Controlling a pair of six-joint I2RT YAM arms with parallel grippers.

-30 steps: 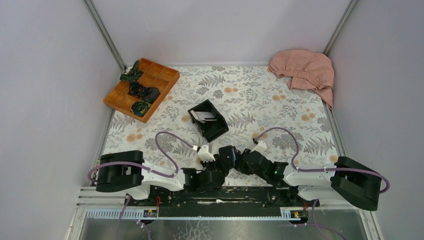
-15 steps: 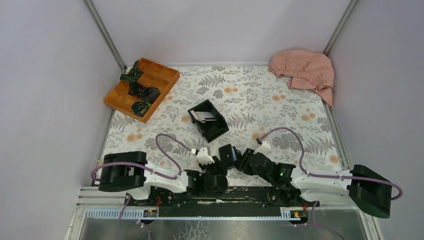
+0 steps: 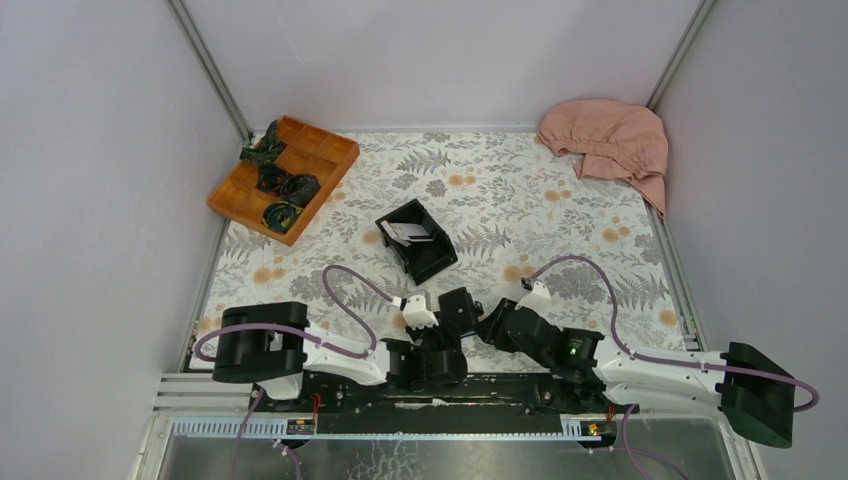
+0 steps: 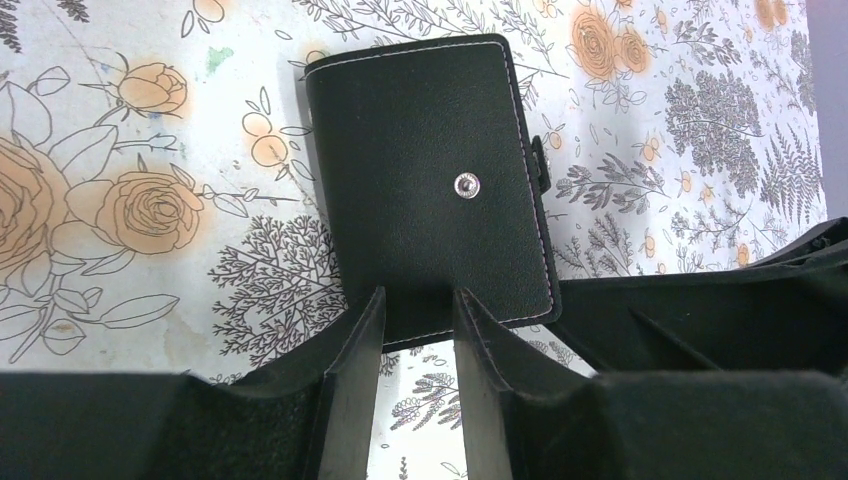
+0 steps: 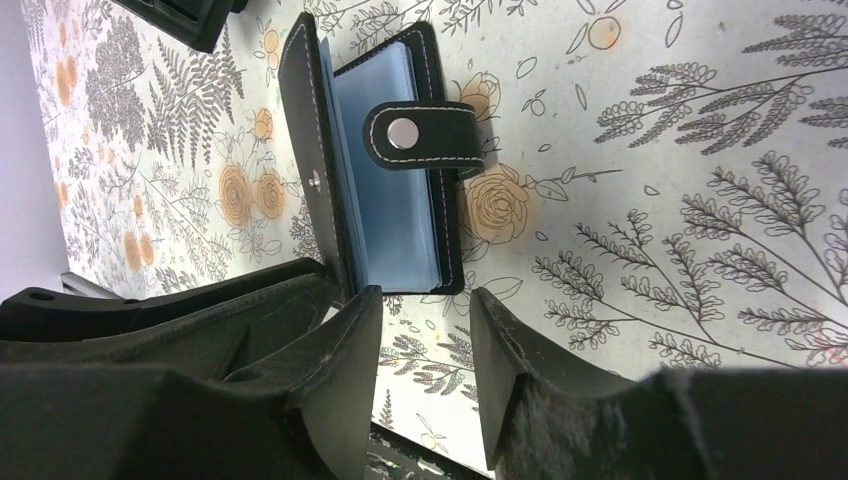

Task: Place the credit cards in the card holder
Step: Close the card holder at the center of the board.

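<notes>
Though ajar, black, blue-lined card holder [image 5: 395, 220]

The card holder [image 3: 458, 308], a small black stitched bifold wallet, is lying partly open on the floral cloth [image 3: 560, 200] near the table's near edge. One cover is standing raised, and the blue-grey inner pockets and the snap-studded clasp tab [image 5: 420, 135] are showing. The credit cards [image 3: 408, 231] are sitting in the open black box [image 3: 435, 262] further back, apart from the holder, showing only a white face.
</notes>
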